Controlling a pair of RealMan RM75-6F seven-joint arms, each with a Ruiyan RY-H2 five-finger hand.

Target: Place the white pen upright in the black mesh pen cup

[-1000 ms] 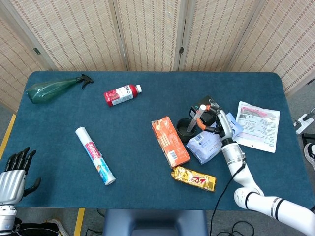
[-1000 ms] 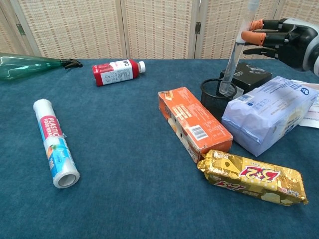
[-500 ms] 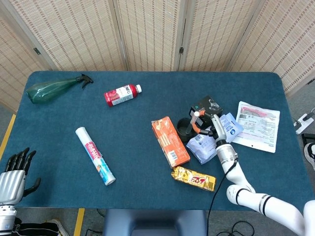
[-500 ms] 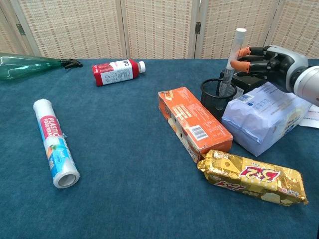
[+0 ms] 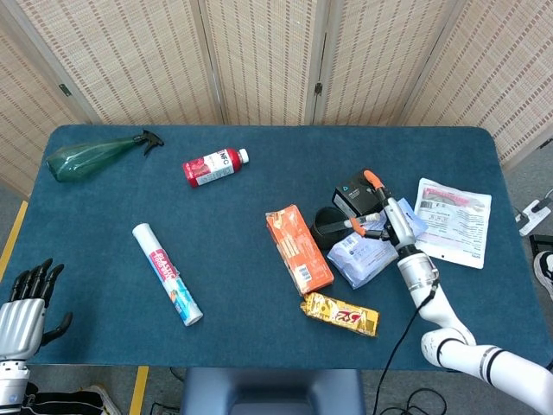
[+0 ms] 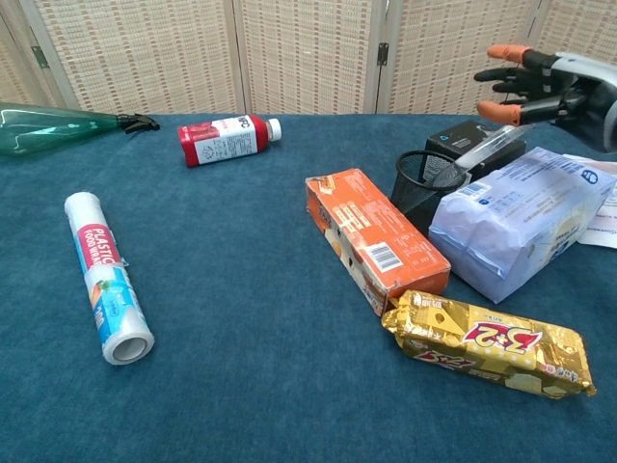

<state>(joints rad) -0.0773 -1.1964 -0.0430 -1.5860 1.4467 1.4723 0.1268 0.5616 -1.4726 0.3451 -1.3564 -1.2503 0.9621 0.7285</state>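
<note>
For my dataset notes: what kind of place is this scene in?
Probably an indoor lab or staged test area: a blue-covered table strewn with unrelated groceries like the orange box, woven folding screens behind, yellow floor tape.

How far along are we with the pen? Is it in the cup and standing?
Done: the white pen has its lower end inside the black mesh pen cup. In hand: nothing; the right hand hovers above it, fingers spread, and the left hand idles at the table's edge. Left: the pen leans steeply over the rim rather than upright, and the cup looks tilted.
</note>
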